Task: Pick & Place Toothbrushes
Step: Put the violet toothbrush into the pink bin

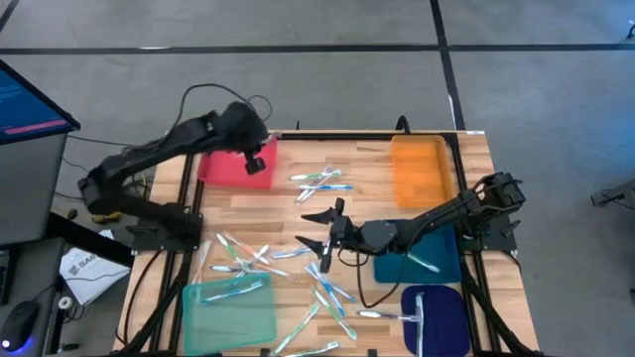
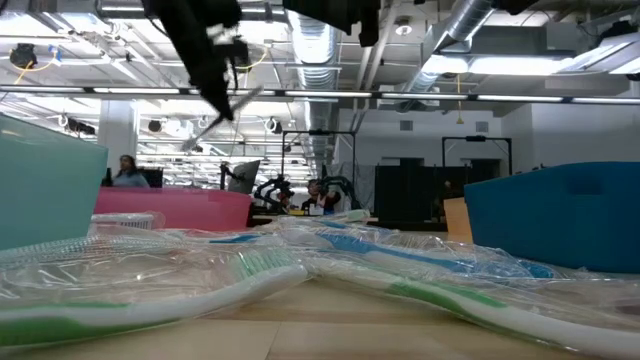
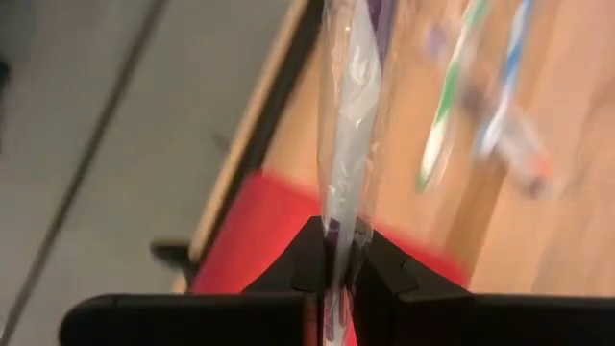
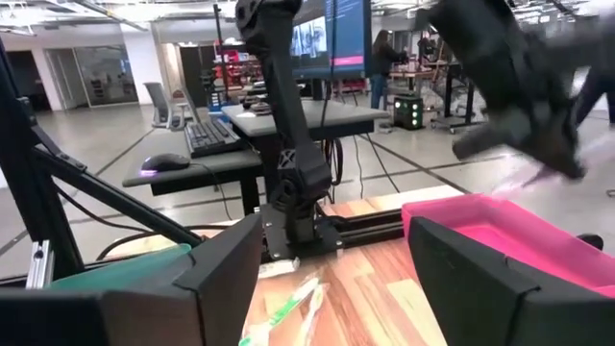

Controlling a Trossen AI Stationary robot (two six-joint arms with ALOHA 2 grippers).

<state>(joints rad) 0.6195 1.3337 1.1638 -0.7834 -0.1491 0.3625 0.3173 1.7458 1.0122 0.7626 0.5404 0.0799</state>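
Wrapped toothbrush [image 3: 348, 144], left hand [image 3: 336, 274] clamped

Left arm: reaches from its base at the table's left edge toward the far left corner, elbow raised, wrist bent downward. Left gripper [image 1: 254, 159] hangs above the table surface, fingers [image 3: 306, 264] pressed together on a wrapped toothbrush [image 3: 348, 144]. Right arm: extends high from the right edge toward the table's middle. Right gripper [image 1: 319, 228] has its fingers [image 4: 226, 264] spread apart, nothing between them.
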